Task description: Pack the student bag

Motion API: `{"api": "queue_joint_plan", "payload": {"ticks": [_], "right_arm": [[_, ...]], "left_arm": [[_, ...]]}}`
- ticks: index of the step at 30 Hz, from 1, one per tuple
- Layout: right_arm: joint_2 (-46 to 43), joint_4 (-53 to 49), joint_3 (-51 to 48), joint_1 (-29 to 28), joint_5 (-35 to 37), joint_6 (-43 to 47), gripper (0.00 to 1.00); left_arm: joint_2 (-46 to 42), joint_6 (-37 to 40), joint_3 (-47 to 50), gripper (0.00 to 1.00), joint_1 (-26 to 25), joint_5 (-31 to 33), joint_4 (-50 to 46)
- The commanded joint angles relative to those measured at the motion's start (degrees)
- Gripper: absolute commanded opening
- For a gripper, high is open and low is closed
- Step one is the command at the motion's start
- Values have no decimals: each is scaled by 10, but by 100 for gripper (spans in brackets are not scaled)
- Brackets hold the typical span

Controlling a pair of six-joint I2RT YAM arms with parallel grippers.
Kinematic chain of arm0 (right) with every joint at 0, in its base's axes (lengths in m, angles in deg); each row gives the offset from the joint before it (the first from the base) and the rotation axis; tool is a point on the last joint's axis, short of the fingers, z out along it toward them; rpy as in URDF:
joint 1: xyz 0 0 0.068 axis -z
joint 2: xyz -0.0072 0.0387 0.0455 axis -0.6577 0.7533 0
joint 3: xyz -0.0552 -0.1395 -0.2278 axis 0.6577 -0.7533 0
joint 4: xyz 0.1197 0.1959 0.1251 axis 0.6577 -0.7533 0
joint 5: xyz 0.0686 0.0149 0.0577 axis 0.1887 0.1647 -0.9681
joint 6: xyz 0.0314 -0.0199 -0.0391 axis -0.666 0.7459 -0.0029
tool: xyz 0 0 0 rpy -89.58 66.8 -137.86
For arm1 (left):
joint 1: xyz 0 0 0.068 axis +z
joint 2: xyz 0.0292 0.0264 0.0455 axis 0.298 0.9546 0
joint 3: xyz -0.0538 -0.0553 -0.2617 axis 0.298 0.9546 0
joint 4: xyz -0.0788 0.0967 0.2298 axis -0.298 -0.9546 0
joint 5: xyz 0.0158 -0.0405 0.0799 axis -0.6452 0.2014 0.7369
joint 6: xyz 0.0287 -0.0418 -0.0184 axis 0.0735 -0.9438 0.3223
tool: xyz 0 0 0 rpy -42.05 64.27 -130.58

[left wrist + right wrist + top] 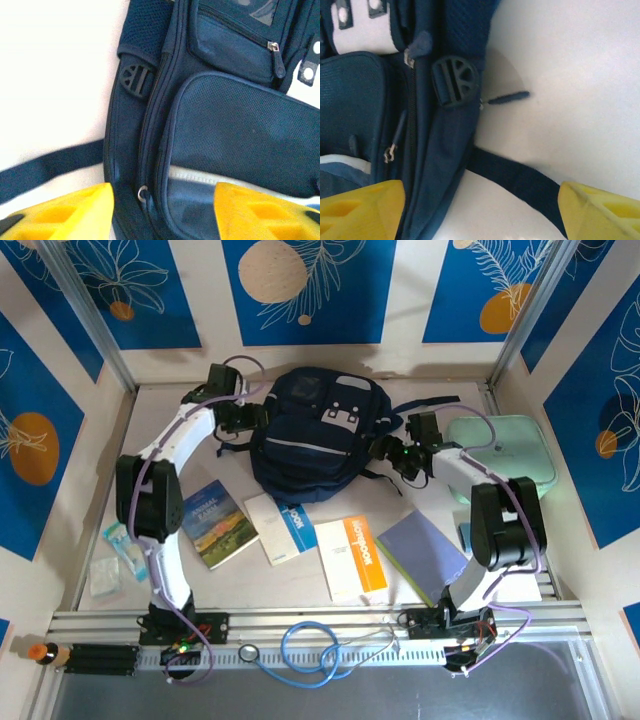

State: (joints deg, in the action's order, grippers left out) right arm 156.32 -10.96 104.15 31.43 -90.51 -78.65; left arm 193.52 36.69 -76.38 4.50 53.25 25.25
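We see the student bag (315, 435) lying flat on the table (290, 585). Our left gripper (162, 200) straddles its left edge, fingers apart; our right gripper (480, 200) gapes wide over its right edge.

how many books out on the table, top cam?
4: landscape-cover book beside the left arm, white-and-blue book next to it, white-and-orange book at centre front, purple notebook by the right arm. More may hide under the purple one.

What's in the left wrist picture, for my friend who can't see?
The navy student bag lies close up, with zips and a black buckle. The left gripper is open over it, yellow fingers apart. A strap crosses the white table.
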Motion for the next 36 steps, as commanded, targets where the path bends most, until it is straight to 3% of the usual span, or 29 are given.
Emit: {"api": "queue_joint_plan", "payload": {"ticks": [1,7,13,18,22,30,33,36], "right_arm": [[30,11,43,0,-23,-21,76],[115,-10,130,1,-32,-7,69],[182,-71,201,8,-9,8,76],[229,-80,256,33,-76,33,75],[255,-71,285,37,-148,69,71],[295,-82,328,41,-176,77,71],[315,-88,352,45,-187,71,64],[331,-99,375,44,-205,66,50]], "left_arm": [[-97,-54,81,61,-19,-4,24],[-203,-160,266,70,-86,-29,98],[-233,-268,387,72,-139,-63,227],[-210,-290,397,72,-159,-67,268],[-196,-329,430,72,-184,-29,332],[-157,-359,428,72,-188,-2,385],[-155,-357,421,72,-188,19,369],[-155,-364,423,72,-190,67,342]]}}
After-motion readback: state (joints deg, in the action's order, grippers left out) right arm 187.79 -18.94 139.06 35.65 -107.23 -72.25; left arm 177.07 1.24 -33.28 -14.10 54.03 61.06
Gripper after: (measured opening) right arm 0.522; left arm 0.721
